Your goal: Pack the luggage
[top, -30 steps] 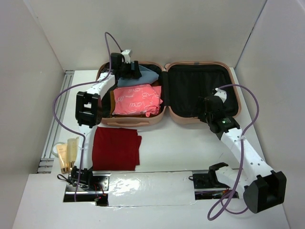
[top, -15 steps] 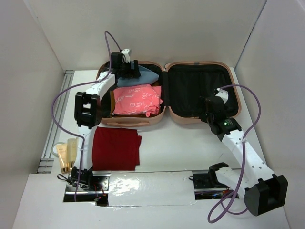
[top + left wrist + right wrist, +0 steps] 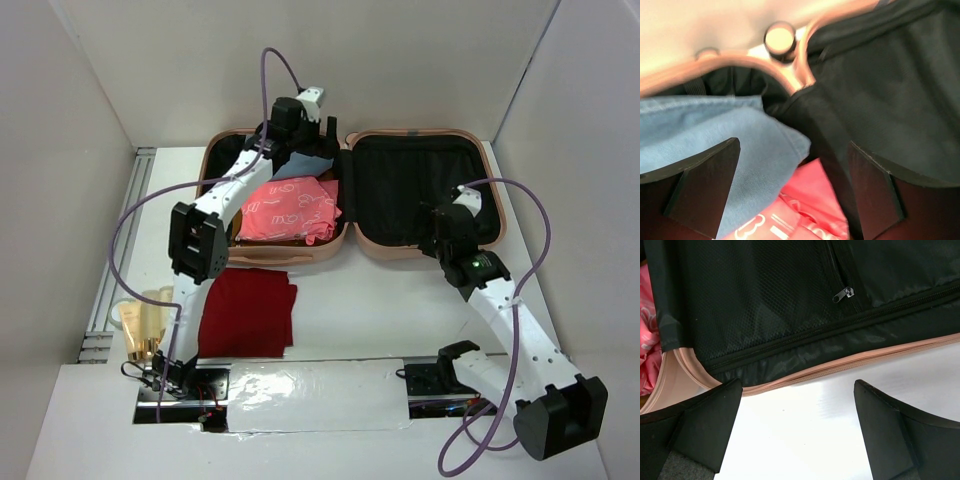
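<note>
Your left gripper (image 3: 792, 150) has its fingers (image 3: 702, 192) spread wide with nothing clamped between them. It hangs over the far inner corner of the left half of the luggage (image 3: 415, 133), above a blue denim cloth (image 3: 715, 135). The tips are clear of that cloth. Your right gripper (image 3: 797, 390) is spread just as wide and is also empty, poised over the near rim of the right half, with bare white table (image 3: 810, 435) below it.

The luggage lies unfolded flat at the far middle of the table, with a peach-pink shell and black lining. Its left half holds a pink patterned garment (image 3: 290, 208), with the blue cloth on its far side. A dark red cloth (image 3: 245, 310) lies on the table just on the near side of the left half.

The left wrist view, somewhat blurred, gives you a pale round knob (image 3: 780, 37) at the hinge between the halves. The right wrist view gives you the mesh pocket (image 3: 755, 305) and a zipper pull (image 3: 843, 294) — neither of these two can be made out from the top camera.
</note>
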Motion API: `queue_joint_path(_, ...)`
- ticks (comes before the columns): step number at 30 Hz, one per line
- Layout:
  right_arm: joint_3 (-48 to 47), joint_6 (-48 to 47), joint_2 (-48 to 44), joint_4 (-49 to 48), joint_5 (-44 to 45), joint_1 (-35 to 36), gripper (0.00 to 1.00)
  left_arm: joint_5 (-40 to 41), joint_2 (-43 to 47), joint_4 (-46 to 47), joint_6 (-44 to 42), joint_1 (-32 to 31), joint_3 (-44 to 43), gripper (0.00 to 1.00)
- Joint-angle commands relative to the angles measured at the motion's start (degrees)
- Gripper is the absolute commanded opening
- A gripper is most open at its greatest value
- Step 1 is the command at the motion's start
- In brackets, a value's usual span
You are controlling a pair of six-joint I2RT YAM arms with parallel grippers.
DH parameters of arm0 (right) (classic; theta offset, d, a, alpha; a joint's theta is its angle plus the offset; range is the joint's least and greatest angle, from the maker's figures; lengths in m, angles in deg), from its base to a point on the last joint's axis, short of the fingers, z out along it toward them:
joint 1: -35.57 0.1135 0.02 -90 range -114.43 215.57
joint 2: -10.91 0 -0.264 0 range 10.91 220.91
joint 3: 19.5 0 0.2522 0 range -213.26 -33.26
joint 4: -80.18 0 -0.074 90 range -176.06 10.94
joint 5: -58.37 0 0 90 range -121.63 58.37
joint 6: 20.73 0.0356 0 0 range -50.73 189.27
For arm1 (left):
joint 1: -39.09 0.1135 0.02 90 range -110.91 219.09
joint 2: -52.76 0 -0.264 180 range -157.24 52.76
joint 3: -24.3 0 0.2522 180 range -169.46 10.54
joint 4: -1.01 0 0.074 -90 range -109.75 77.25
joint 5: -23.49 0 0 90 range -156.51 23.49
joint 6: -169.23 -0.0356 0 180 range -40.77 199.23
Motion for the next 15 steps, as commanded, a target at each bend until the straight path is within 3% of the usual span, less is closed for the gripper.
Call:
queue_joint_path(1,-0.3,-0.2,-1.2,-1.4,1.8,0.4,1.00,0.5,-5.1,-2.8,-2.5,-0.4,-1.4,1.00)
queue_joint_path(15,-0.3,0.3,2.3,-1.4,2.5,0.4,1.00,-5.9,-18.7,-2.9,1.8,-1.7,-6.6,1.00)
